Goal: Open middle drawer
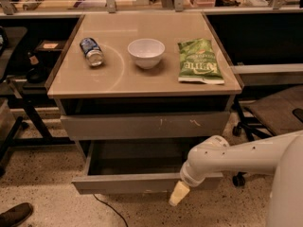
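The middle drawer (128,183) is the wide shallow grey one low on the cabinet. It stands pulled out, and its dark grey inside (137,160) shows. Above it is a taller grey drawer front (142,125) with white scratch marks, which is closed. My gripper (179,193) hangs from the white arm (236,157) that comes in from the right. Its cream tip points down in front of the right part of the open drawer's front, at its lower edge. I cannot tell whether it touches the front.
On the tan cabinet top (113,79) lie a can on its side (91,51), a white bowl (146,52) and a green chip bag (199,62). An office chair (272,112) stands at the right and a dark stand (23,103) at the left. A shoe (15,215) is at the bottom left.
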`<control>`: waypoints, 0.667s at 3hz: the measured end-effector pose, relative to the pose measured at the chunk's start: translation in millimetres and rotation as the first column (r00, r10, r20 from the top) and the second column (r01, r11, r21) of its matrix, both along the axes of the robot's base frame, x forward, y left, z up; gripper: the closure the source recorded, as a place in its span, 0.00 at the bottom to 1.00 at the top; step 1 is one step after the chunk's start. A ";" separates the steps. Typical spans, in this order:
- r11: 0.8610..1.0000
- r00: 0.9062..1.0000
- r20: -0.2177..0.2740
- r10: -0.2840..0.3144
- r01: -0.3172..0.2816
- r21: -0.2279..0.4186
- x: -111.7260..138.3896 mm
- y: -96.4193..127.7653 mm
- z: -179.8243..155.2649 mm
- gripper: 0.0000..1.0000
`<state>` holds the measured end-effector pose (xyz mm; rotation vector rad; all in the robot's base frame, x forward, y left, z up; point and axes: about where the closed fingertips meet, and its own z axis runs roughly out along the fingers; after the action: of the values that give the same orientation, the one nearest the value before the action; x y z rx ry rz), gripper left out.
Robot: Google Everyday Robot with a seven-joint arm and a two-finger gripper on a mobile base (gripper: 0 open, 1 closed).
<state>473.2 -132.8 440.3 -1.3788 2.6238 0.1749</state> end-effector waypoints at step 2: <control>0.999 0.997 -0.070 0.042 -0.042 0.003 24.0 10.6 -30.5 0.00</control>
<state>497.2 -122.2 409.8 -1.4541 2.6515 0.2345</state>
